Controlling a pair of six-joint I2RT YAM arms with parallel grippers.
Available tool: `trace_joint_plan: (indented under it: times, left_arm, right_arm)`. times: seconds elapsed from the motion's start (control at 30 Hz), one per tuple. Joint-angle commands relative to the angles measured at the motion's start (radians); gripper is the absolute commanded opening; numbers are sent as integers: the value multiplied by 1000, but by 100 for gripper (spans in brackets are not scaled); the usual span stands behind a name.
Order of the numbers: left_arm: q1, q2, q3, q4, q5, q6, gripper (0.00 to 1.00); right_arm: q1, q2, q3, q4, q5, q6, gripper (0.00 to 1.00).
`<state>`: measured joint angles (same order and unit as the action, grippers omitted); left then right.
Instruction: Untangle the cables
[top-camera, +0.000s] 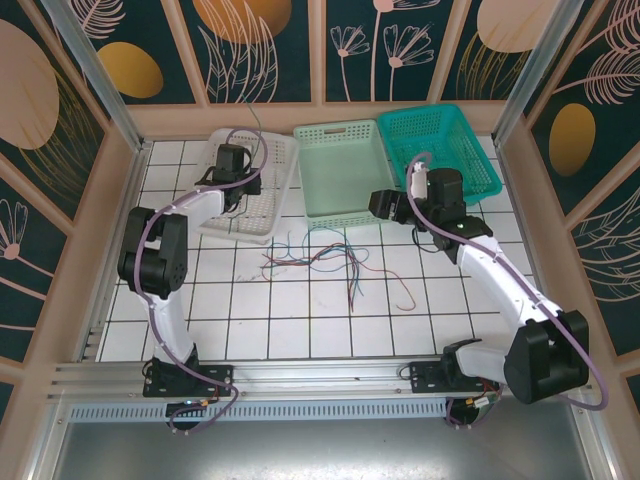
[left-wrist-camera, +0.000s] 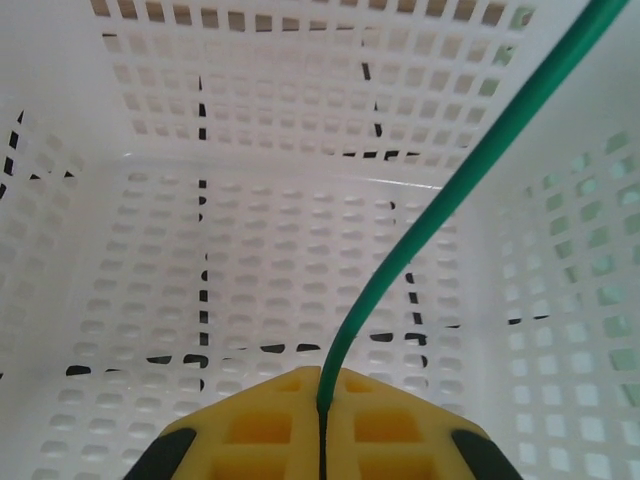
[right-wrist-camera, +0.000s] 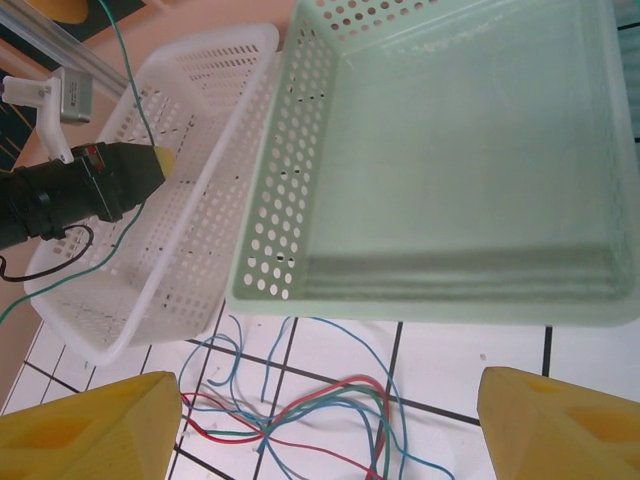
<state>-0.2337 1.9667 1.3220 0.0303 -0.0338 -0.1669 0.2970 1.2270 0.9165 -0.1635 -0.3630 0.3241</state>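
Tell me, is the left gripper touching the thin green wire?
Touching. The left wrist view shows the thin green wire emerging from the seam of the shut left gripper.

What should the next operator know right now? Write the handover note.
Left gripper: shut on a green cable, over the white basket.
Right gripper: open, empty, above the tangled cables.
The tangled cables, red, blue and green, lie on the tiles in front of the pale green basket.
Done: one green cable gripped.
Left: set it aside and separate the rest.
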Motion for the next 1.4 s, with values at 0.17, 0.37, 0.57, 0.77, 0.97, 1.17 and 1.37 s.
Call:
trace_joint_plan:
  times: [0.17,0.37,0.57,0.77,0.97,1.17,1.37]
  left_arm:
    - [5,53,60,-48,-48,12,16]
    - [8,30,58,-66,-135,13,30]
    - [8,-50,15,-39,-143,1,44]
    - [8,-128,-33,-25,-118,-28,52]
    - [4,-289,-166,110,66,-65,66]
    - [-45,-438,-286,209,205,-84,78]
    - [-165,-488,-343,195,197,-66,88]
  right_arm:
    - [-19,-46,-27,-11,9,1,78]
    - [-23,-48,-30,-14,9,5,78]
    - [-28,-58,-39,-14,18,5,78]
    - [-35,-63,-42,-21,22,-2,79]
    - [-36,-52,-72,-39,52,-17,79]
    - [-2,2,-120,-48,44,-37,73]
    - [99,120,-110,-67,82,-39,66]
